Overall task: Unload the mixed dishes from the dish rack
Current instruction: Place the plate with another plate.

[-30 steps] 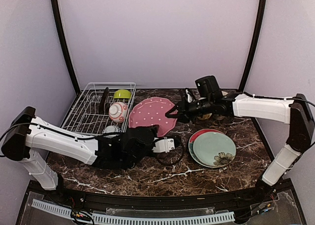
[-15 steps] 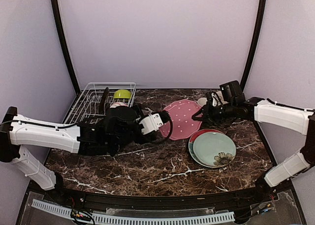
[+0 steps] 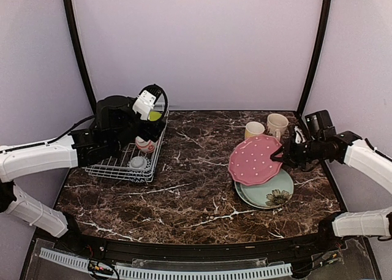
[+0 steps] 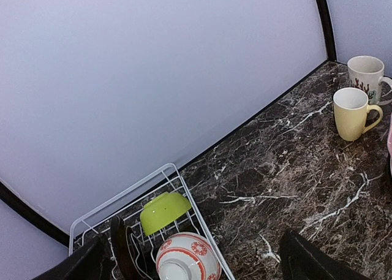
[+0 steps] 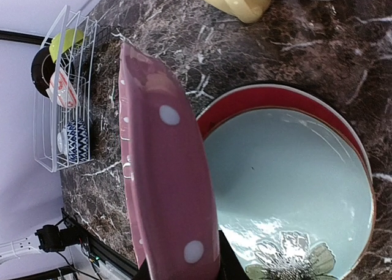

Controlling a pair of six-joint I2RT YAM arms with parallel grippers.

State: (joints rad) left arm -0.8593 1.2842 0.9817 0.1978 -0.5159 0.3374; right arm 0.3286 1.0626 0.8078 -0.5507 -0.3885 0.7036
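- Far left: your left gripper (image 4: 193,239) hangs over the dish rack (image 3: 110,170), jaws spread wide with nothing between them.
- The rack sits at the back left of the marble table (image 3: 196,194) and holds four pieces. A black plate (image 4: 122,255) stands on edge and a lime-green bowl (image 4: 164,211) is tipped on its side at the far end. A red-and-white bowl (image 3: 145,144) lies just in front of it, with a blue patterned bowl (image 3: 139,162) at the near end.
- You get the black plate from the left wrist and from the right wrist; from above, the arm covers it. The blue patterned bowl shows from above and from the right wrist, not from the left wrist.
- Right of centre: a yellow mug (image 3: 253,130) and a cream patterned mug (image 3: 278,124) stand upright side by side near the back wall, outside the rack.
- Right: your right gripper (image 3: 283,155) pinches the rim of a pink dotted plate (image 3: 254,159), held steeply tilted over a stack of two plates.
- In that stack, a pale green flowered plate (image 3: 272,185) lies on a red-rimmed plate (image 5: 275,99); the right wrist shows the red rim far more plainly than the overhead view does.
- From neither view can you tell whether the pink plate's lower edge touches the stack.
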